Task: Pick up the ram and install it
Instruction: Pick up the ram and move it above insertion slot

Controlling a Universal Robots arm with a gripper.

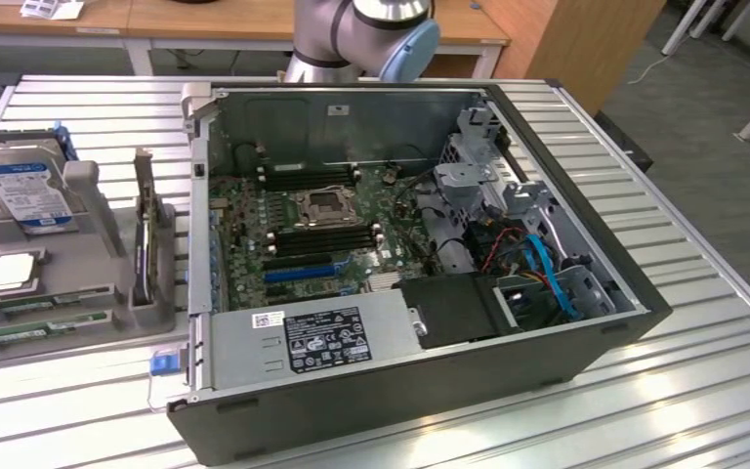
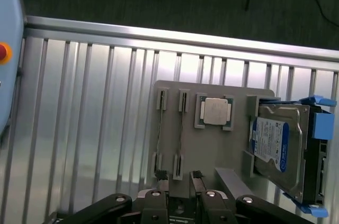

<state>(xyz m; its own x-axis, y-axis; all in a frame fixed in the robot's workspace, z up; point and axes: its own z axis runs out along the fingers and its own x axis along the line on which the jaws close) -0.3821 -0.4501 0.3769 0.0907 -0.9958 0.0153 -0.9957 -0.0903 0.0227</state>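
1. gripper (image 2: 179,179): jaws a little apart, holding nothing, above the grey tray (image 2: 212,152).
2. ram (image 1: 39,330): green stick held in the tray's slots, lower left of the exterior view, beside the open computer case (image 1: 479,391).
3. hard drive (image 1: 26,191): blue label, print unreadable.
4. power supply (image 1: 310,337): black-and-white label, print unreadable.

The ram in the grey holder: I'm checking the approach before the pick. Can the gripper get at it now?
Probably yes: the ram lies uncovered in the grey holder, and the slightly open gripper hangs well above it with nothing between. The upright card stands off to one side.
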